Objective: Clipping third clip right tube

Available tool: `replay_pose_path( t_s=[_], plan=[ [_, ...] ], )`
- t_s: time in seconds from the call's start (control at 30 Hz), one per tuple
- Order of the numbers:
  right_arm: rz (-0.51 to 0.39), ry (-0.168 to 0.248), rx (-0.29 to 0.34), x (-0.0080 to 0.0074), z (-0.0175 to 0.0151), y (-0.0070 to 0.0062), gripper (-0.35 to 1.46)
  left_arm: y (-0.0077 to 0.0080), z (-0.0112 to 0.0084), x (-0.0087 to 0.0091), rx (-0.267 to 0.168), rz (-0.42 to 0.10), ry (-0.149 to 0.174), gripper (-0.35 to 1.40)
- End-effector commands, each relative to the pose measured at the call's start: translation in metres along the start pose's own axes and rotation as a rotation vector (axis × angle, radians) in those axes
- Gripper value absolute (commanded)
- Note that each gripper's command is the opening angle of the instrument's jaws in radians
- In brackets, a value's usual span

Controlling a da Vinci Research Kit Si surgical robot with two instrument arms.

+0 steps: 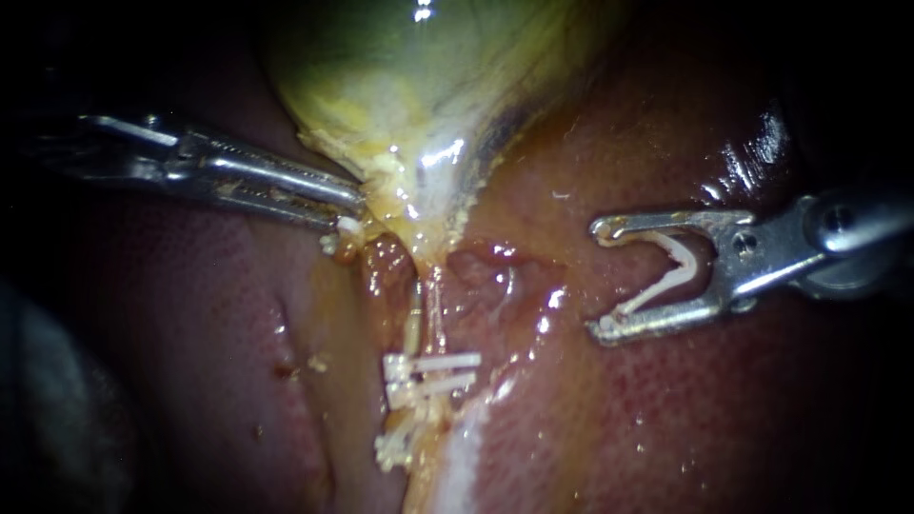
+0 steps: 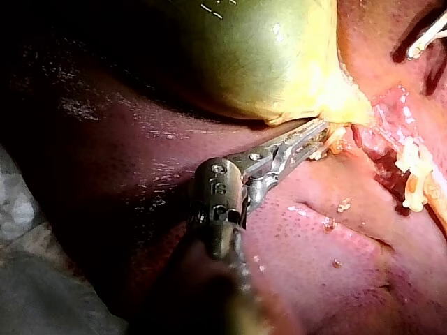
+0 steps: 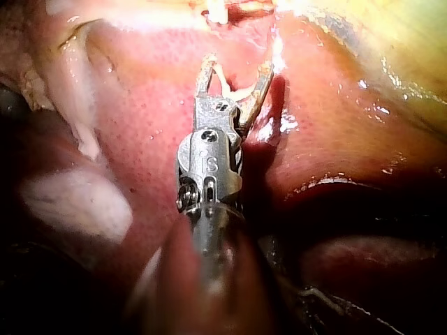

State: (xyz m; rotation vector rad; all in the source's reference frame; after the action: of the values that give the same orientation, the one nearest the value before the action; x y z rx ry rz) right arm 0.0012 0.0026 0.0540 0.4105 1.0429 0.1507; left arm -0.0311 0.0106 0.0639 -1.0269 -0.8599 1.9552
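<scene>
Endoscope view first: the liver [image 1: 714, 409] fills most of the frame, and its outer parts sink into darkness on every side. The gallbladder [image 1: 400, 86] – green above, yellow at its narrowing neck – is cut off by the upper edge. My left instrument [image 1: 352, 202] comes out of the dark, its shaft barely readable. Its jaws are pressed together on the yellow fringe of the gallbladder's neck, as the left wrist view [image 2: 318, 134] also shows. My right instrument [image 1: 602, 278] is cut off at the right edge. Its jaws stand wide apart over the liver, each touching a leg of the white clip [image 1: 662, 286] seated between them.

That clip is a thin, pale V, still unclosed, with its mouth facing the tubes. It sits well apart from them, out to their right. In the right wrist view [image 3: 241, 91] only part of it shows between the jaws.

Below the neck a pale tube [image 1: 436, 309] runs down beside a yellower strand. Two closed clips [image 1: 433, 364] cross there – I cannot tell which strand each grips. A lower clip [image 1: 392, 447] is blurred among white tissue.
</scene>
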Motion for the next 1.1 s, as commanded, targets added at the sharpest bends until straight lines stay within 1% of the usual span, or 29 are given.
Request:
replay_pose_path(
  t_s=[0.03,0.13,0.23,0.37,0.47,0.57,0.67,0.73,0.9,0.93,1.0,1.1],
  plan=[
    [0.000,0.000,0.000,0.0000,0.0000,0.0000,0.50,0.0000,0.0000,0.0000,0.001,0.001,-0.003,-0.35],
    [0.000,0.000,0.000,0.0000,0.0000,0.0000,0.50,0.0001,-0.0005,-0.0001,-0.001,0.001,-0.004,-0.35],
    [0.000,0.000,0.001,0.0000,-0.0001,-0.0001,0.50,0.0006,-0.0018,0.0003,-0.010,-0.002,-0.007,-0.35],
    [0.000,0.000,0.001,0.0001,-0.0001,-0.0001,0.50,0.0018,-0.0051,0.0019,0.000,-0.013,0.003,-0.35],
    [0.001,0.000,0.001,0.0001,-0.0002,-0.0001,0.50,0.0026,-0.0069,0.0030,0.011,-0.022,0.013,-0.35],
    [0.001,0.000,0.001,0.0002,-0.0002,-0.0001,0.50,0.0028,-0.0072,0.0033,0.013,-0.031,0.014,-0.35],
    [0.003,0.000,0.012,0.0005,0.0000,-0.0001,0.50,0.0027,-0.0068,0.0029,0.017,-0.029,0.016,-0.35],
    [0.005,-0.001,0.030,0.0008,0.0005,0.0001,0.50,0.0027,-0.0066,0.0027,0.019,-0.028,0.016,-0.35],
    [0.152,0.003,0.073,0.0018,0.0028,0.0005,0.50,0.0027,-0.0065,0.0028,0.019,-0.028,0.016,-0.35],
    [0.195,0.005,0.083,0.0021,0.0035,0.0006,0.50,0.0027,-0.0065,0.0028,0.019,-0.028,0.016,-0.35],
    [0.254,0.018,0.089,0.0024,0.0044,0.0007,0.49,0.0027,-0.0065,0.0028,0.019,-0.028,0.017,-0.35],
    [0.362,0.060,0.094,0.0028,0.0059,0.0008,0.49,0.0027,-0.0064,0.0028,0.019,-0.028,0.017,-0.35]
  ],
)
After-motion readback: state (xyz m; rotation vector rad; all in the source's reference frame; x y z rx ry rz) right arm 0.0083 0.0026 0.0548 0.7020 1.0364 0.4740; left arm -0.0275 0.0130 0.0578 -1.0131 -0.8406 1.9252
